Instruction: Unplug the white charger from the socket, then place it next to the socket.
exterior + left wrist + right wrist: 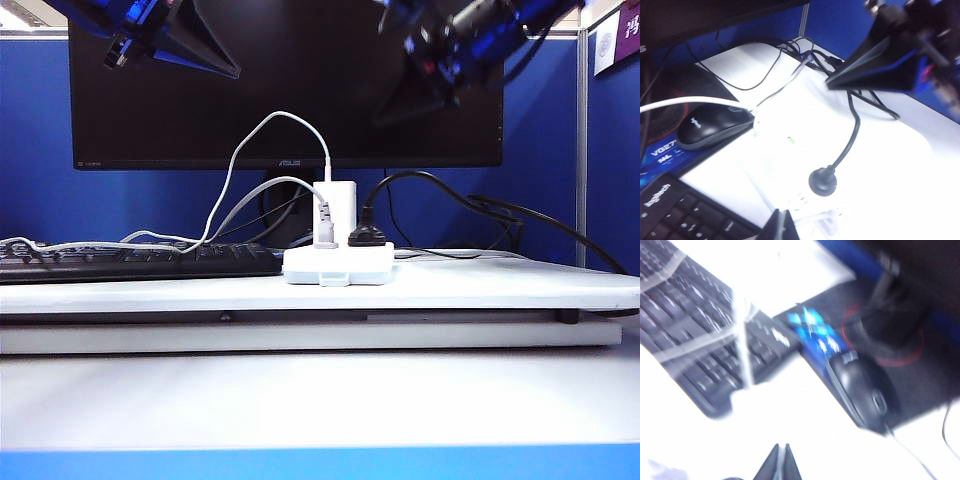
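Socket flat on worktop. White charger upright, plugged into socket's rear; black plug beside it. Keyboard left of socket. Left pincer and right pincer high above socket, both pressed together, empty.

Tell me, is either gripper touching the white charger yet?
Apart. The exterior view shows the left gripper and right gripper high up by the monitor, well above the white charger standing plugged into the socket.
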